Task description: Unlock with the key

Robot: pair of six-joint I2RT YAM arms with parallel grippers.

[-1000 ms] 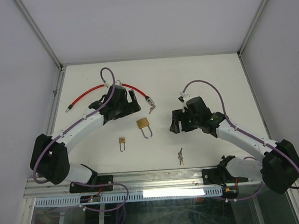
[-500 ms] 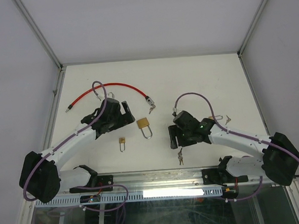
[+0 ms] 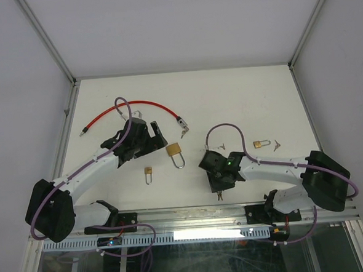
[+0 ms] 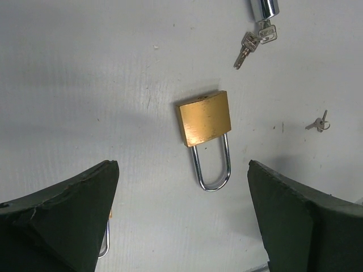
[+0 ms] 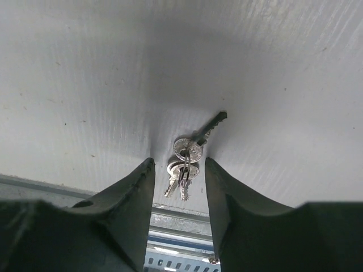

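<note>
Now our right gripper (image 5: 178, 173) has its fingers apart around the keys (image 5: 186, 152) by the near edge; we should close gently on the key head. Our left gripper (image 4: 181, 187), fingers wide apart, hangs above the padlock (image 4: 204, 118).

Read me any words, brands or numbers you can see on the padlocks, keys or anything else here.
No text can be read anywhere.
Big brass padlock: face looks blank in the left wrist view.
Keys by the near edge: any stamp is too blurred.
Left small padlock, right small padlock: too small to tell.
</note>
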